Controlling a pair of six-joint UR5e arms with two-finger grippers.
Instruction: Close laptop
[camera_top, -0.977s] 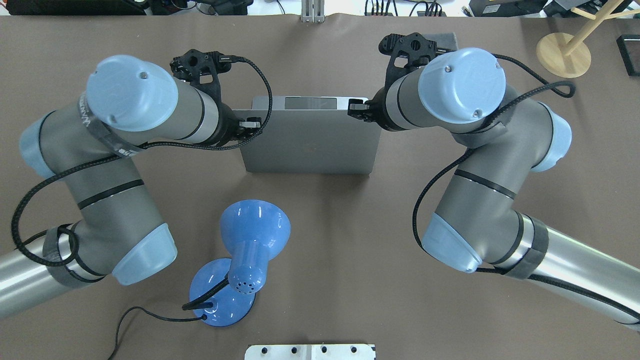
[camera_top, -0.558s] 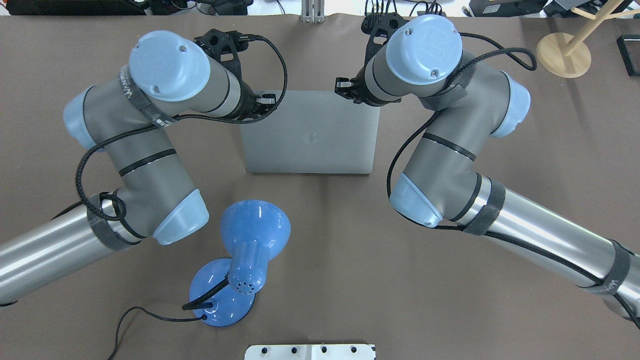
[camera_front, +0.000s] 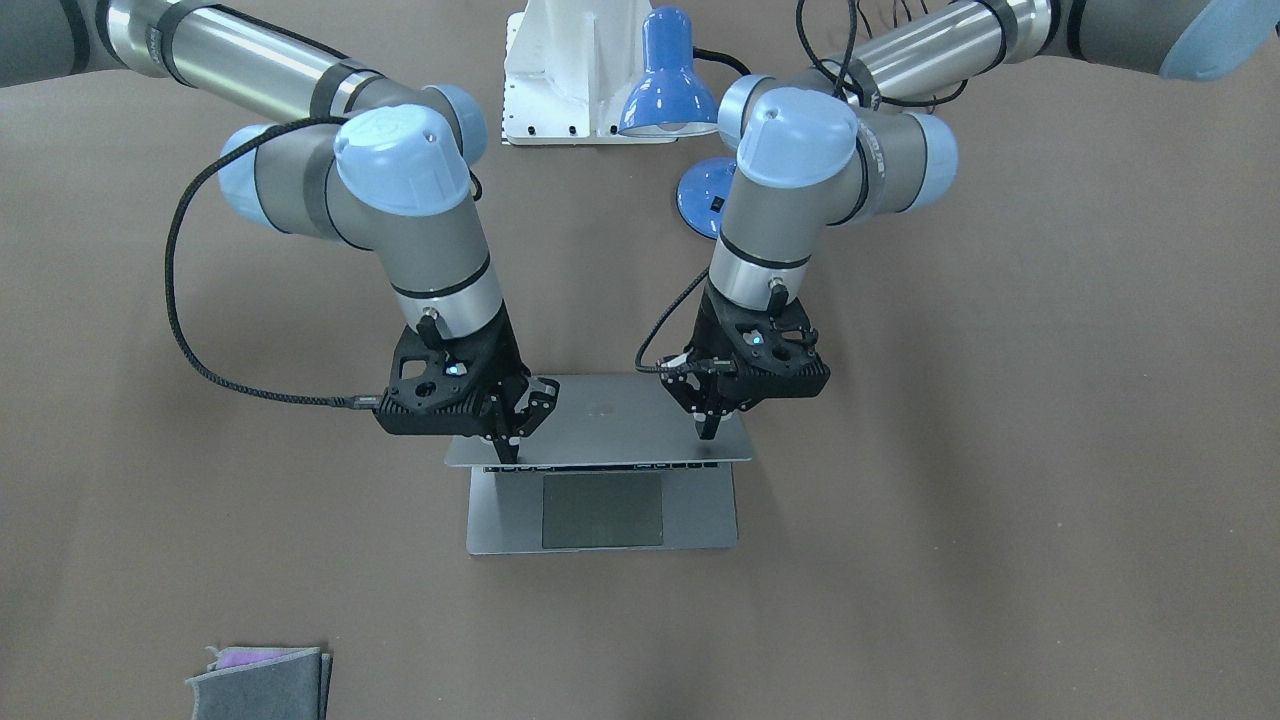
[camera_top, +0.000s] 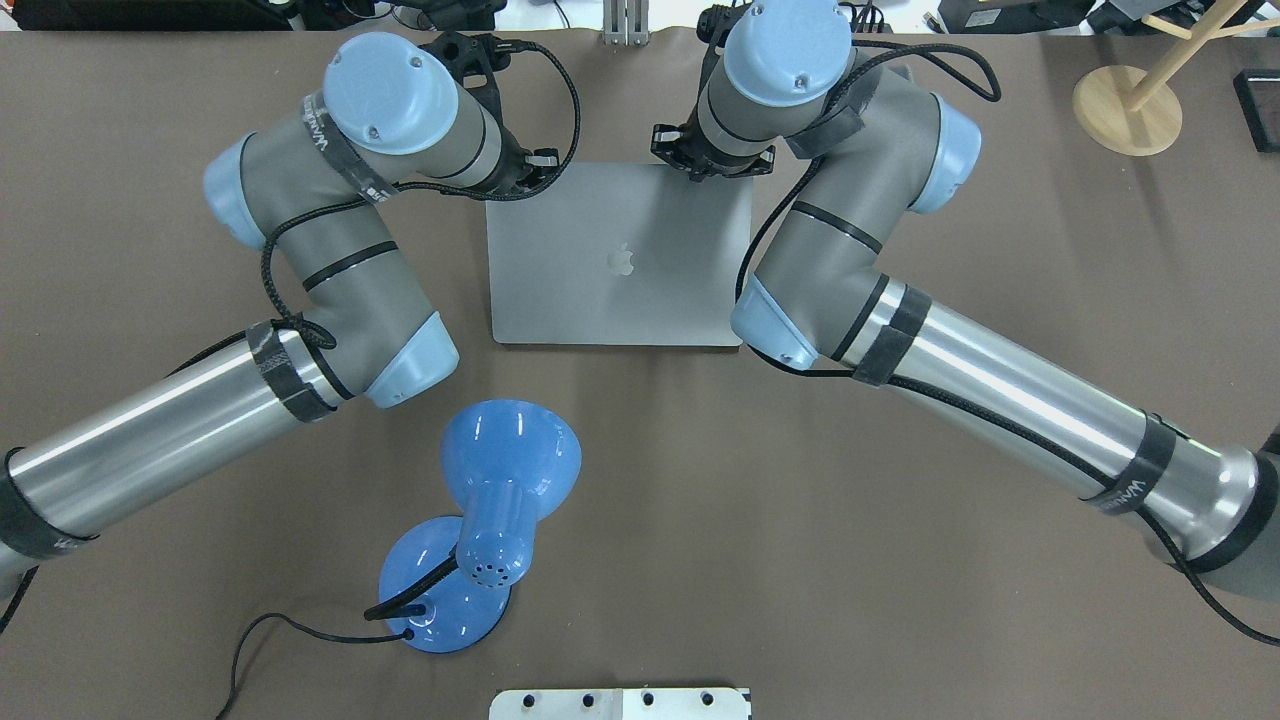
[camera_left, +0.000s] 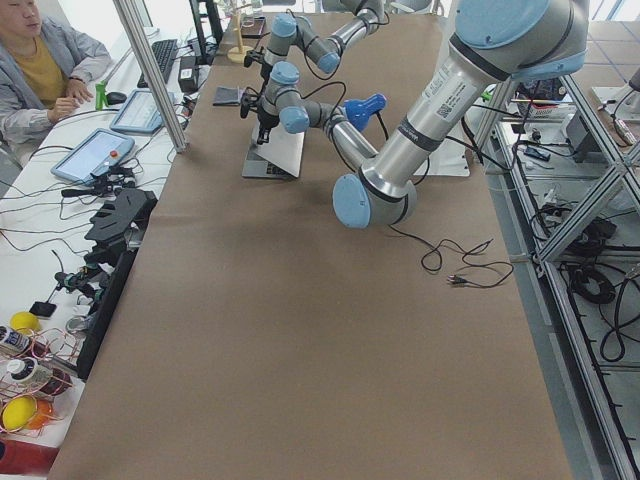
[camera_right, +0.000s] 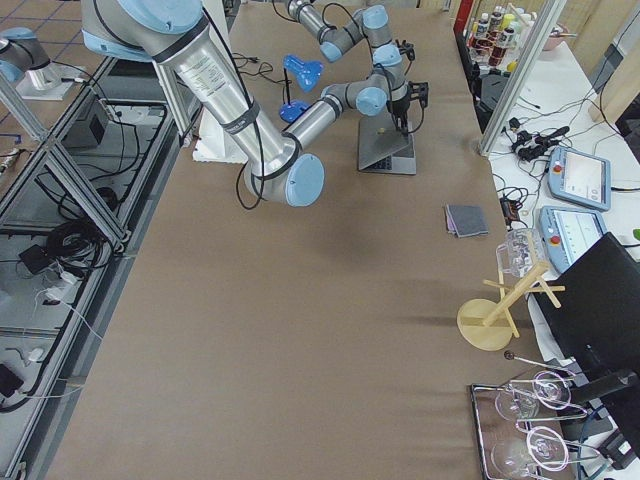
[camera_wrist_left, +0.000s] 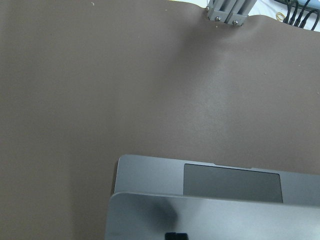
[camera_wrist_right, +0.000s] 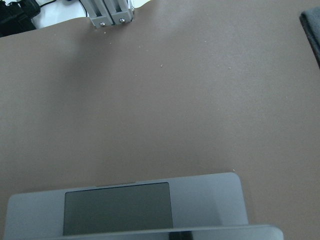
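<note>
We find ourselves in a robotics lab: the left arm (camera_top: 340, 270) and right arm (camera_top: 830, 260) reach over a long brown-matted counter (camera_left: 300, 340) framed by aluminium struts (camera_left: 152, 75). At ten o'clock in the left-end view an operator (camera_left: 40, 60) sits at a side bench (camera_left: 25, 265) crowded with teach pendants (camera_left: 92, 155), a keyboard (camera_left: 160, 60) and loose cables (camera_left: 40, 215).

1. A blue desk lamp (camera_top: 510, 455) stands on the brown table cover (camera_top: 700, 560), with a black cord running from its round base.
2. A folded grey cloth (camera_front: 262, 688) lies near the table's edge, with purple showing along one side.
3. A wooden stand (camera_top: 1127, 108) sits at a corner.
4. A person (camera_left: 35, 60) sits at a side desk.
</note>
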